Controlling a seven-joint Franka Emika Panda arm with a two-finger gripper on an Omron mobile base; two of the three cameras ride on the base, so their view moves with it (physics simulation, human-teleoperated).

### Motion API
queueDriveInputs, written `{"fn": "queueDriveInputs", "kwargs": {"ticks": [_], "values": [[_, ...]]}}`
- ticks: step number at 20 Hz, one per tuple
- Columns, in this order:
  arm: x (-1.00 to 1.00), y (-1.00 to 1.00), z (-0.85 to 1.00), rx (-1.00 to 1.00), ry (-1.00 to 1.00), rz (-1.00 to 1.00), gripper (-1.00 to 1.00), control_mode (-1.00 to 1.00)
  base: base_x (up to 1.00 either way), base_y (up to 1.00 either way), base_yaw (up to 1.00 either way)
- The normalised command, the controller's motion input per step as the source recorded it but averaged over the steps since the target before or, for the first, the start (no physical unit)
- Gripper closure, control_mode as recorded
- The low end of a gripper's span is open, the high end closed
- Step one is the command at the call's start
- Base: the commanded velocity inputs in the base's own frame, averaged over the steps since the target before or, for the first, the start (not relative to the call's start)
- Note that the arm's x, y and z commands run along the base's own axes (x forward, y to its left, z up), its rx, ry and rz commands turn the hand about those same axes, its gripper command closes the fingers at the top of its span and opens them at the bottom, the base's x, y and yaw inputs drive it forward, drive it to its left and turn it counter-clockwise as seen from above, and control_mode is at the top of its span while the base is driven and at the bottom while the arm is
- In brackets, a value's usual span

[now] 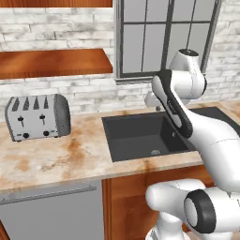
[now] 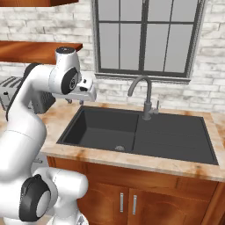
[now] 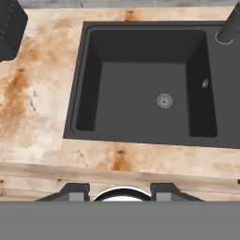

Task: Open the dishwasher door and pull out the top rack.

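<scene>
The dishwasher door is a grey panel under the counter at the lower left, standing closed, with its bar handle along the top. The top rack is hidden behind it. My gripper hangs high over the left part of the sink, pointing down. In the hand view my gripper has its two dark fingertips standing apart with nothing between them, above the counter's front edge. In the left base view the hand peeks out behind my own arm.
A black sink is set in the mottled stone counter, with a faucet behind it. A silver toaster stands on the counter above the dishwasher. Wooden cabinet doors lie below the sink.
</scene>
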Motion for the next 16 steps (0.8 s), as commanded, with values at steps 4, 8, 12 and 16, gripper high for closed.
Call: {"fn": "queueDriveInputs", "kwargs": {"ticks": [4,8,12,16], "values": [[0.0,0.09,-0.2,-0.09,0.05,0.0,-1.0,-1.0,0.0,0.0,0.0],[-0.26,0.5,-0.64,-0.18,-0.04,0.08,-1.0,-1.0,0.0,0.0,0.0],[-0.86,1.0,-0.97,-0.44,-0.21,0.22,-1.0,-1.0,0.0,0.0,0.0],[-0.84,1.0,-1.0,-0.41,-0.18,0.3,-1.0,-1.0,0.0,0.0,0.0]]}}
